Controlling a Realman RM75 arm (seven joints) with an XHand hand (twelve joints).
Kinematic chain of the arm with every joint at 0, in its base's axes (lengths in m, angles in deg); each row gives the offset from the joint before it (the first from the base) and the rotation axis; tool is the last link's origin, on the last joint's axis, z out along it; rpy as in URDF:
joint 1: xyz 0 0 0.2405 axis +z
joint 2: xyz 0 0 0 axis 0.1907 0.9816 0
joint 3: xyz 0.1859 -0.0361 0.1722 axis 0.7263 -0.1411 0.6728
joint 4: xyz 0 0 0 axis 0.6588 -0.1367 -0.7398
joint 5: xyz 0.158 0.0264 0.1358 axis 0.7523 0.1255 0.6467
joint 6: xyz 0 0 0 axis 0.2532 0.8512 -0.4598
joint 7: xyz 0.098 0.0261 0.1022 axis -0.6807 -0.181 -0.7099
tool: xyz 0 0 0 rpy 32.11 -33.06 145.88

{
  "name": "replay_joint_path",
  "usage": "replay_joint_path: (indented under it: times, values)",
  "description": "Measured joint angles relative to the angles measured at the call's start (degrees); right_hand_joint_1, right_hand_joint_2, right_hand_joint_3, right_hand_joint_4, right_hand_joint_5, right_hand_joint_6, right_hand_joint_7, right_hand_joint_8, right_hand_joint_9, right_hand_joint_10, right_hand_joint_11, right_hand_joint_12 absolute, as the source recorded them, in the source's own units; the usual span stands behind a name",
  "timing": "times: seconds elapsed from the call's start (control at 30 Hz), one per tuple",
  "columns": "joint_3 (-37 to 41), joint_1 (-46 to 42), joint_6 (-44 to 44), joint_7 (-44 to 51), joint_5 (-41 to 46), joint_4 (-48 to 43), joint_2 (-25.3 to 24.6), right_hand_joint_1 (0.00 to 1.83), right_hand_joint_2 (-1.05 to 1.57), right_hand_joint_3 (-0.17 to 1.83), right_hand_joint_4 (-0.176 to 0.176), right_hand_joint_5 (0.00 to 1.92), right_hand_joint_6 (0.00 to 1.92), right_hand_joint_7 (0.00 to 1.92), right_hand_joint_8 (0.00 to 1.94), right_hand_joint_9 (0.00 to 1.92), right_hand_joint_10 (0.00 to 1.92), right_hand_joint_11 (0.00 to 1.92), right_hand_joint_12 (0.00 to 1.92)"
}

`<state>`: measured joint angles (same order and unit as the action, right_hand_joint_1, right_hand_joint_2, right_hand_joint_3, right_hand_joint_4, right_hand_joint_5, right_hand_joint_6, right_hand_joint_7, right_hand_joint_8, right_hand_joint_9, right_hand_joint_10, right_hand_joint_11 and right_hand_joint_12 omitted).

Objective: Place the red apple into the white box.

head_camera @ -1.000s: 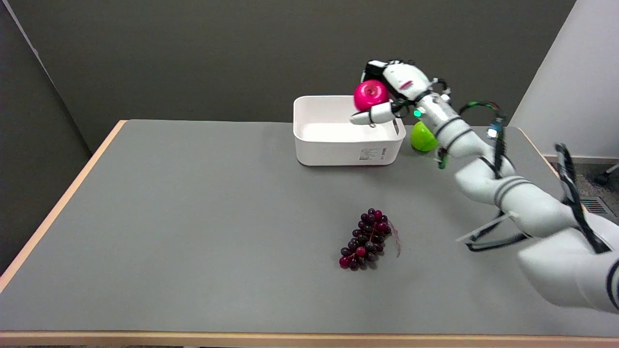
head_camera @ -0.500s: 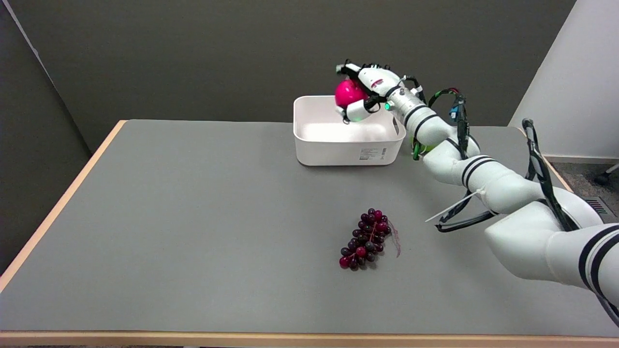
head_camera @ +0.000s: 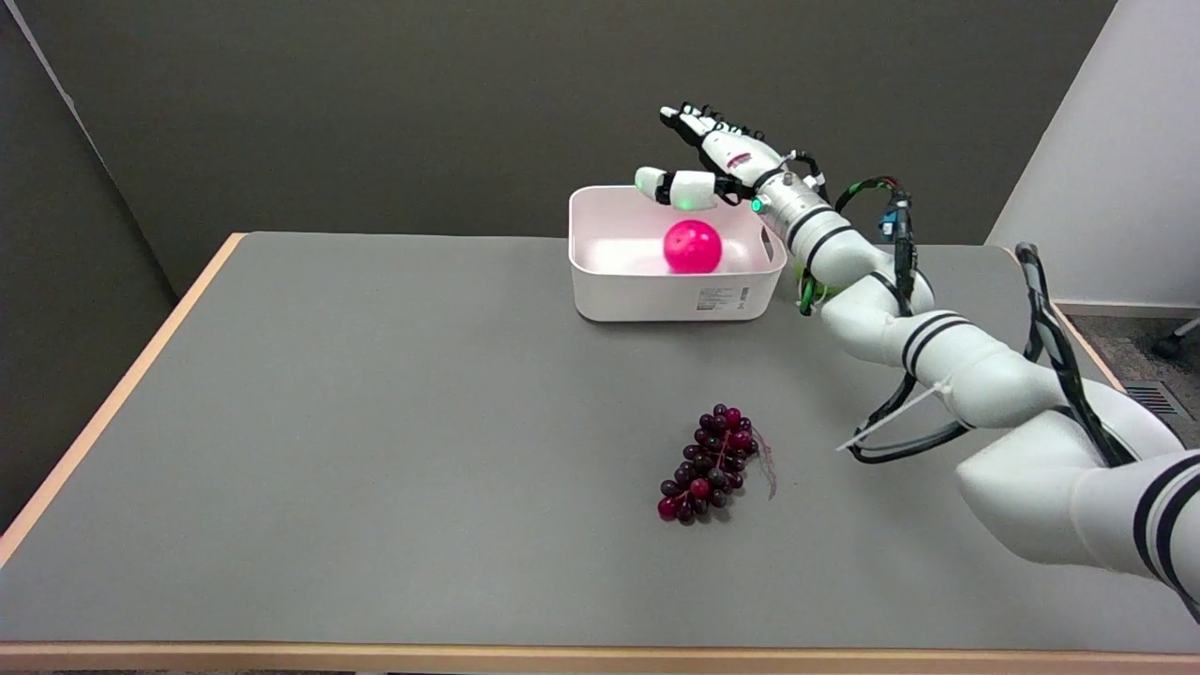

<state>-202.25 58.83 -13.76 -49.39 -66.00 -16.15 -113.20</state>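
Red apple (head_camera: 692,247) in white box (head_camera: 656,298) — robot hand (head_camera: 712,164) spread above.

The right arm (head_camera: 947,361) is fat, round and white, with thin black rings around it. Black cables loop along its side — one green, one with a blue bit. The right hand (head_camera: 722,164) is white with black fingers (head_camera: 689,117), and a green light glows on it.
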Motion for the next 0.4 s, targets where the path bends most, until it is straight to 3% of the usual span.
replay_joint_path:
  times: [0.07, 0.2, 0.27, 0.4]
  values:
    - [0.39, -1.3, 0.03, -0.08, 1.0, -1.92, 0.6, 0.14, 0.56, 0.91, 0.086, 0.02, 0.19, 0.01, 0.02, 0.0, 0.42, 0.0, 1.08]
    - [1.74, -4.33, -1.41, -0.22, 3.48, -5.98, 1.82, 0.14, 0.61, 0.97, 0.086, 0.09, 0.31, 0.11, 0.22, 0.04, 0.6, 0.0, 1.07]
    - [2.84, -6.73, -3.48, -0.28, 5.89, -8.66, 2.68, 0.19, 0.68, 0.86, 0.08, 0.13, 0.35, 0.19, 0.27, 0.1, 0.63, 0.01, 1.16]
    - [5.31, -12.32, -9.0, -0.29, 11.95, -13.69, 4.34, 0.2, 0.66, 0.97, 0.069, 0.2, 0.45, 0.29, 0.35, 0.17, 0.7, 0.07, 1.17]
